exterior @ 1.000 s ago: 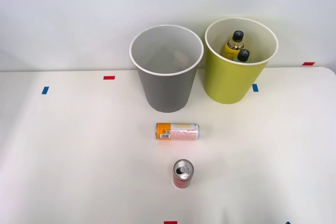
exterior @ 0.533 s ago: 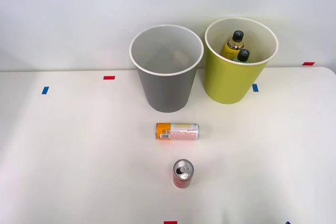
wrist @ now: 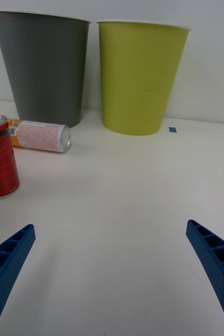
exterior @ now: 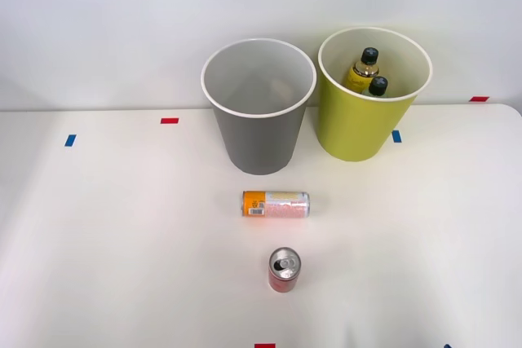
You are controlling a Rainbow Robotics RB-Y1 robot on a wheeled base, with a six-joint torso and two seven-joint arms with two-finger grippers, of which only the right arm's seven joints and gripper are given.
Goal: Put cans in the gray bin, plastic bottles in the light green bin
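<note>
Red can (exterior: 284,270): upright on the table (exterior: 122,242), nearest the robot, pull-tab up.
Orange can (exterior: 276,204): on its side, between the red can and the gray bin (exterior: 258,107).
Gray bin: upright, just left of the green bin (exterior: 371,95).
Bottles (exterior: 365,71): two, inside the green bin, caps up.
Right gripper (wrist: 112,273): low over the table, fingers (wrist: 216,262) spread wide, nothing held.

plastic bottles (exterior: 367,72) mostly hidden inside light green bin (exterior: 359,124); red can (wrist: 0,157) cut by wrist view's edge
</note>
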